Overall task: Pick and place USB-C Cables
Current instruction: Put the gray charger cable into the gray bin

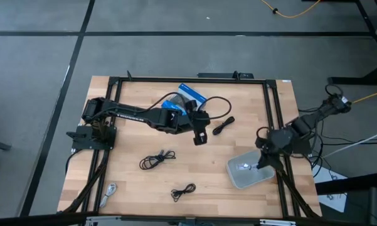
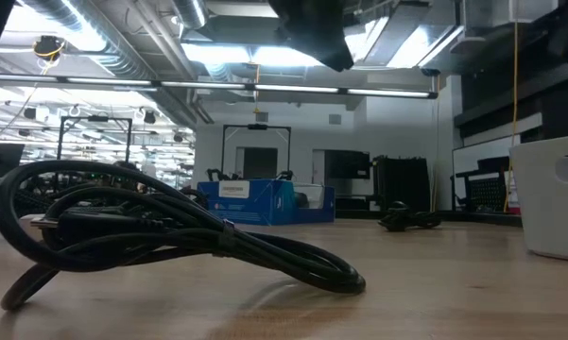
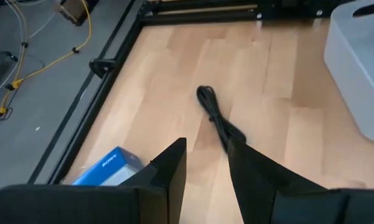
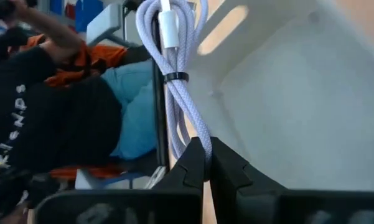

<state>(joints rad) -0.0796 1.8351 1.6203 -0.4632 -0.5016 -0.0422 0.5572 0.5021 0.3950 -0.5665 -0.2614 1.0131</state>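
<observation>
Pale cable [image 4: 174,81] — soft, light, limp — hangs pinched in the right claw [image 4: 206,163] over the bin [image 1: 249,171]; left claw [image 3: 205,165] spread — grip bundled middles.

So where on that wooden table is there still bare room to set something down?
Bare wood lies between the pale cable at the near-left corner and the two black coils, and along the far-right edge. It is crowded around the blue box, the left end effector and the white bin.

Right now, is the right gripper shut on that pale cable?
Shut: the right gripper pinches the pale braided cable bundle above the white plastic bin.
</observation>
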